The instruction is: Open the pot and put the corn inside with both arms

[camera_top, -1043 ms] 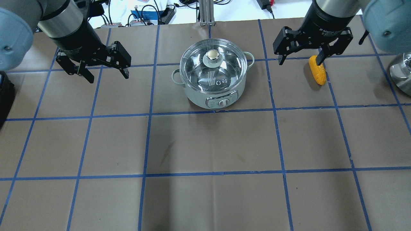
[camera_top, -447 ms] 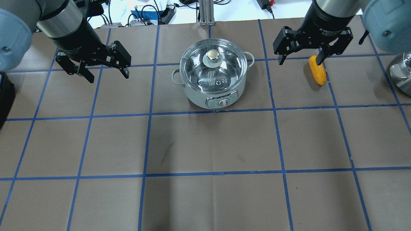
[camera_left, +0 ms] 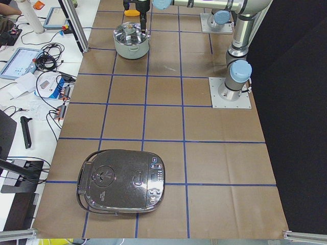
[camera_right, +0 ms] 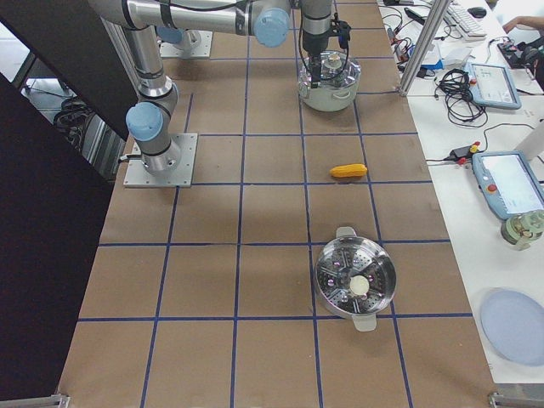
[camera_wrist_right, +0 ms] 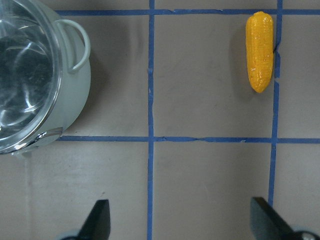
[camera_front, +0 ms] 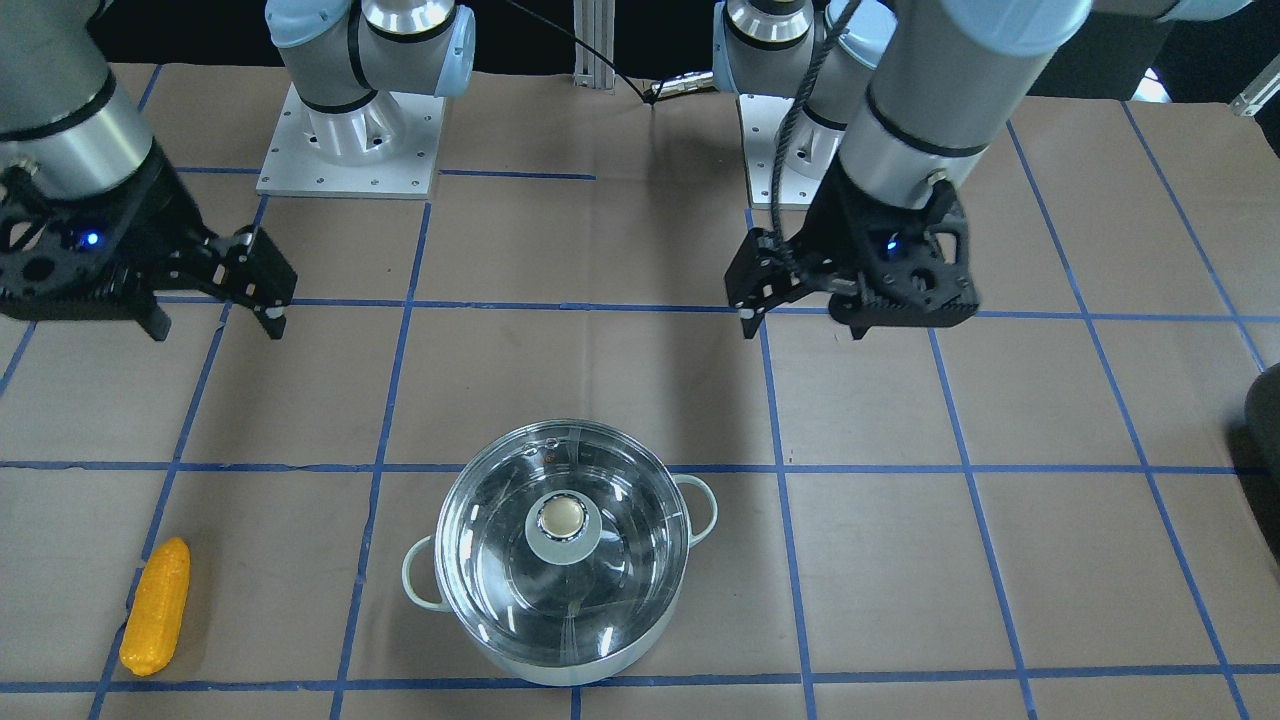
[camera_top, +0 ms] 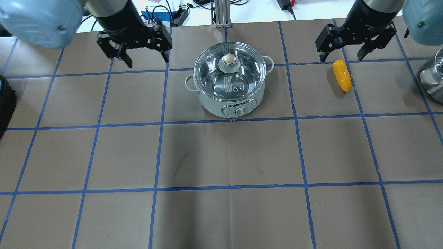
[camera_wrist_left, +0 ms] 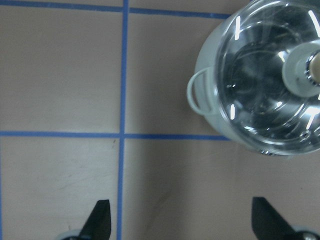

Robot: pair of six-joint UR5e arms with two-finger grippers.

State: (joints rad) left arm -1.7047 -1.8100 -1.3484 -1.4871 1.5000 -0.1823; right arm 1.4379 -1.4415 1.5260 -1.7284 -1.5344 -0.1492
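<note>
At 12 o'clock of the tabletop centre, overhead view:

Pot. Steel-lined with a pale body. Loop handles at 3 and 9 o'clock, dial panel at 6. Closed by a glass lid with a knob at its centre. Judged: the lid is rigid, smooth and breakable. The knob is the only sound hold, and it should be gripped squarely or the lid may tilt and slip. Lift straight up.

Corn. Lies at 3 o'clock of the pot, well apart, long axis roughly 12 to 6. Judged light, firm and bumpy enough to grip. Take it across the middle, as the tapered ends would likely slide out.

Left arm. At 10 o'clock of the pot, jaws apart, empty.

Right arm. Near the corn's 12 o'clock end, jaws apart, empty.

Surroundings. Second steel pot at 3 o'clock beyond the corn, rice cooker far toward 9. Neither stands on the line from corn to pot. The lid's set-down spot should avoid that line.
</note>
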